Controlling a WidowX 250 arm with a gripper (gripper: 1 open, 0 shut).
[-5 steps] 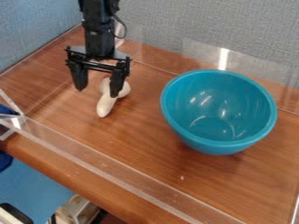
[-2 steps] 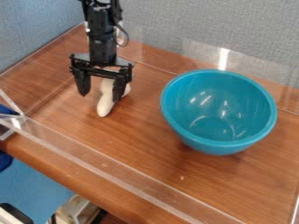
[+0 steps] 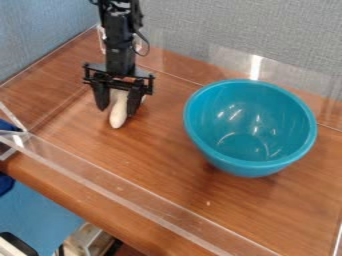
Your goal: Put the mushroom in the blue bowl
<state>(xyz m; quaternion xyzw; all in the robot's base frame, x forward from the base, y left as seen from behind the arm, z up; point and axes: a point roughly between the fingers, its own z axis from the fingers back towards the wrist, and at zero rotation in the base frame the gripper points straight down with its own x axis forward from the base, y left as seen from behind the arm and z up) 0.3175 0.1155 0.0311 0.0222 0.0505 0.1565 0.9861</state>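
Looking from the near edge, we have a clear strip (image 3: 134, 204) crossing the wooden table (image 3: 167, 165) on a slant, from ten o'clock down to six. At three o'clock sits the blue bowl (image 3: 250, 128), its mouth facing up. The mushroom (image 3: 118, 112) lies at about eleven, well apart from the bowl, stem toward us, its cap partly hidden by the gripper (image 3: 120, 102). Our fingers straddle it, but we cannot tell whether they are clamped. Bare wood separates mushroom and bowl; farther off, at twelve, rises the grey wall (image 3: 254, 35).
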